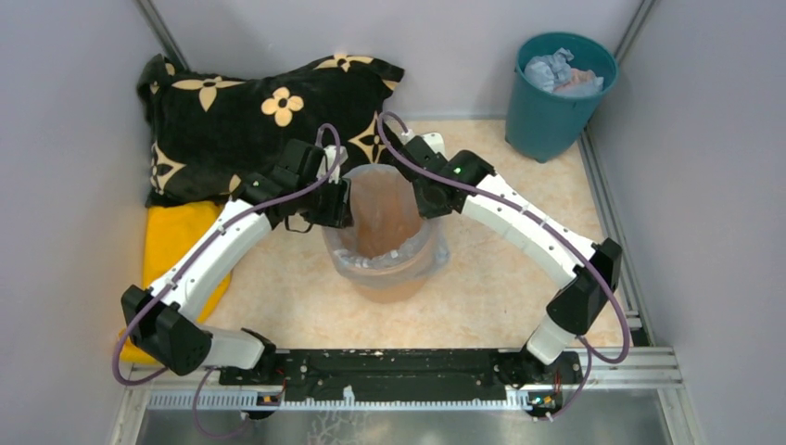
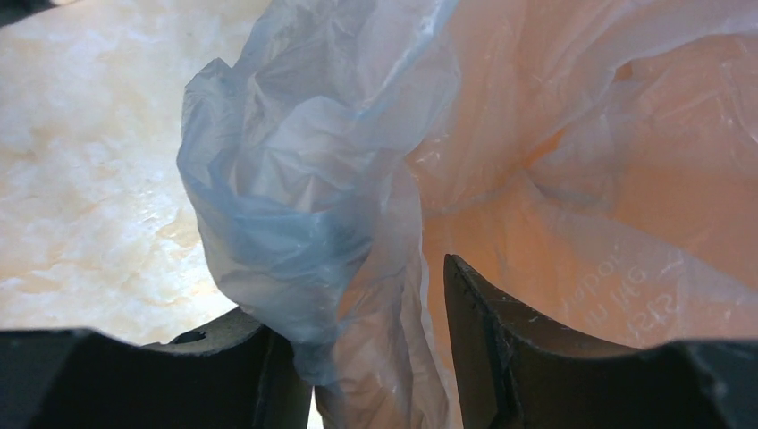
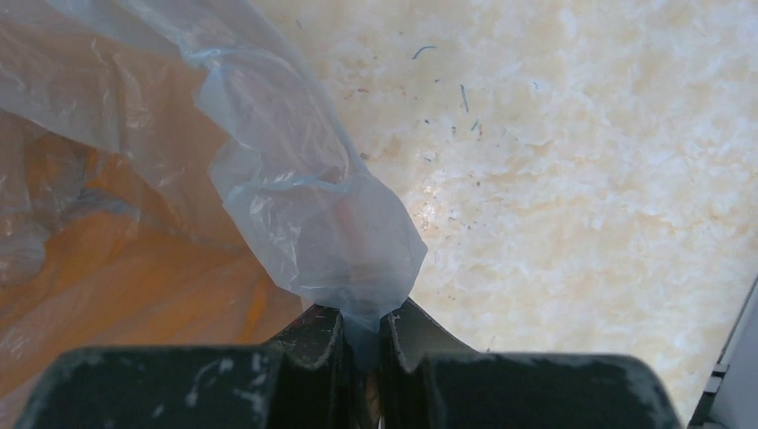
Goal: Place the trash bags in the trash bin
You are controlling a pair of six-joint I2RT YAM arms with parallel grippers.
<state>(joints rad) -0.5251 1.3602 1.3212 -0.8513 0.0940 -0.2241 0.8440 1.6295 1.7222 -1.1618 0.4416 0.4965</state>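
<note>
We are spreading the trash bag across the trash bin, mid-frame.
The right end effector is pinching film to keep it open; the left end effector is straddling film, clamping unclear.

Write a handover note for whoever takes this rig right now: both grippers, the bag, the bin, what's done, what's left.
Left gripper: part open around a bunch of the trash bag, at the left side of the bin.
Right gripper: pinched shut on a fold of the same bag, at the bin's right side.
Bag: stretched across the bin's mouth, sagging inside, with film over the near rim.
Bin: upright, mid-table between the arms.
Done: bag brought to the bin and partly in.
Left: probably seat the rest of the film inside, then let go with the right gripper.
</note>
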